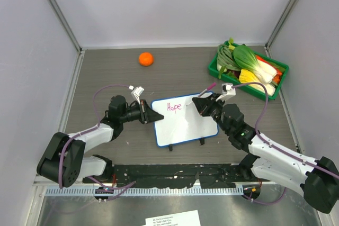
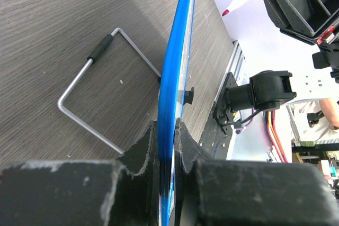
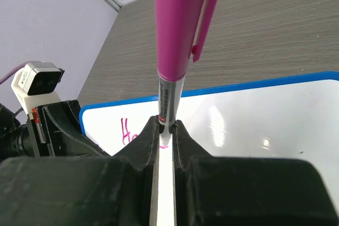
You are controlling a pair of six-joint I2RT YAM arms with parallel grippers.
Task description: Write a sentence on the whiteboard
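On the grey wood-grain table [image 1: 106, 72], the left gripper [image 2: 167, 141] clamps the blue-framed white whiteboard [image 1: 193, 125], the right gripper [image 3: 167, 130] clamps a pink-capped marker [image 3: 183, 19], and with only the pink word "Hope" [image 1: 174, 107] written, the sentence looks barely begun.

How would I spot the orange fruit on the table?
Look at the grey wooden table, along its far edge near the back wall. Left of the green tray of vegetables, the orange sits alone. It is the only small round, all-orange thing there.
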